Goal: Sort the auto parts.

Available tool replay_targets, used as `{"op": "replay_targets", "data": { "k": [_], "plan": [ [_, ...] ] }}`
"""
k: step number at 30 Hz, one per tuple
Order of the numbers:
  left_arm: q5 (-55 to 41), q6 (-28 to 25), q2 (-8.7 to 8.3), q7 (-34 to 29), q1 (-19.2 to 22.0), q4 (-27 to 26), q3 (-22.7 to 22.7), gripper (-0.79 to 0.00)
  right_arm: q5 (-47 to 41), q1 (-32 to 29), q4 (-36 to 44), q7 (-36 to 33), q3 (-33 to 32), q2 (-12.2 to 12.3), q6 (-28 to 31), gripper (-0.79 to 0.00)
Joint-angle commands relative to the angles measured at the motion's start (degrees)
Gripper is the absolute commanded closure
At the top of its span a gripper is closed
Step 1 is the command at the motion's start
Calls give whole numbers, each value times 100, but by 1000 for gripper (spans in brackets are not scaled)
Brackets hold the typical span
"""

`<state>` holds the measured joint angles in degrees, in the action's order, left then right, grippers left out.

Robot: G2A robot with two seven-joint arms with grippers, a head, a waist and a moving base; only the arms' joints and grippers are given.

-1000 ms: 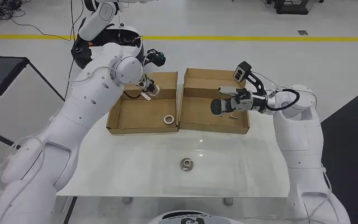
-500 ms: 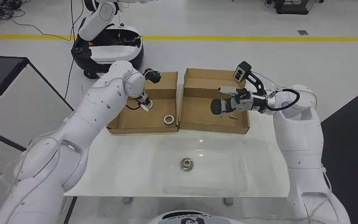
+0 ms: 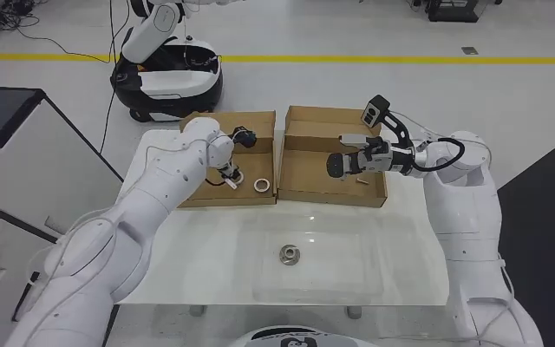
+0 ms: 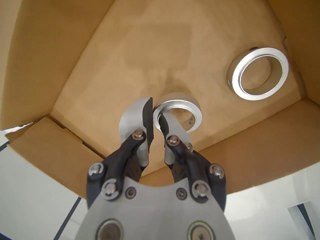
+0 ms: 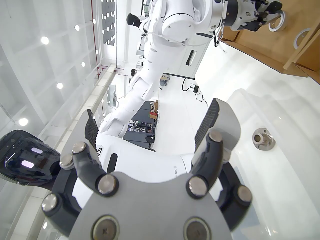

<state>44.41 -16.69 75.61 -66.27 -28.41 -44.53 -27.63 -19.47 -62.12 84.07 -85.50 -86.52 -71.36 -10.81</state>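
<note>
My left gripper (image 4: 155,109) is shut on the wall of a silver metal ring (image 4: 186,104), one finger inside it and one outside, held just above the floor of the left cardboard box (image 4: 112,51). A second, matching ring (image 4: 258,72) lies flat on that floor nearby. From above, the left gripper (image 3: 232,177) is near the box's front, beside the lying ring (image 3: 261,184). My right gripper (image 5: 152,111) is open and holds nothing; it hangs over the right cardboard box (image 3: 303,178). A flanged metal part (image 3: 289,254) sits alone in a clear tray on the white table.
The two open boxes stand side by side at the table's far half, their walls touching. A small pale piece (image 3: 362,182) lies in the right box. The flanged part (image 5: 263,139) sits in the clear tray (image 3: 364,252) in front of the boxes.
My left arm has lowered into the left box, carrying the ring. The right arm has stayed put.
</note>
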Motion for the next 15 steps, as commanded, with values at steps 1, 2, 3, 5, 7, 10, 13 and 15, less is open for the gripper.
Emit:
{"op": "replay_targets", "data": {
  "k": [1,2,3,5,7,10,13,15],
  "plan": [
    [10,-12,55,48,-5,90,39,0,0,0,0,0,0,0,0,-785],
    [24,-29,81,59,0,134,59,0,0,0,0,0,0,0,0,-785],
    [40,-50,105,64,9,178,77,0,0,0,0,0,0,0,0,-785],
    [42,-79,150,108,30,260,90,0,0,0,0,0,0,0,0,-785],
    [66,-124,193,108,43,338,117,0,0,0,0,0,0,0,0,-785],
    [94,-149,250,157,62,429,136,0,0,0,0,0,0,0,0,-785],
    [82,-146,299,164,81,481,133,-526,0,0,0,0,0,0,0,-785],
    [57,-130,325,162,115,489,108,-785,0,0,0,0,0,0,0,-785]
  ]
}}
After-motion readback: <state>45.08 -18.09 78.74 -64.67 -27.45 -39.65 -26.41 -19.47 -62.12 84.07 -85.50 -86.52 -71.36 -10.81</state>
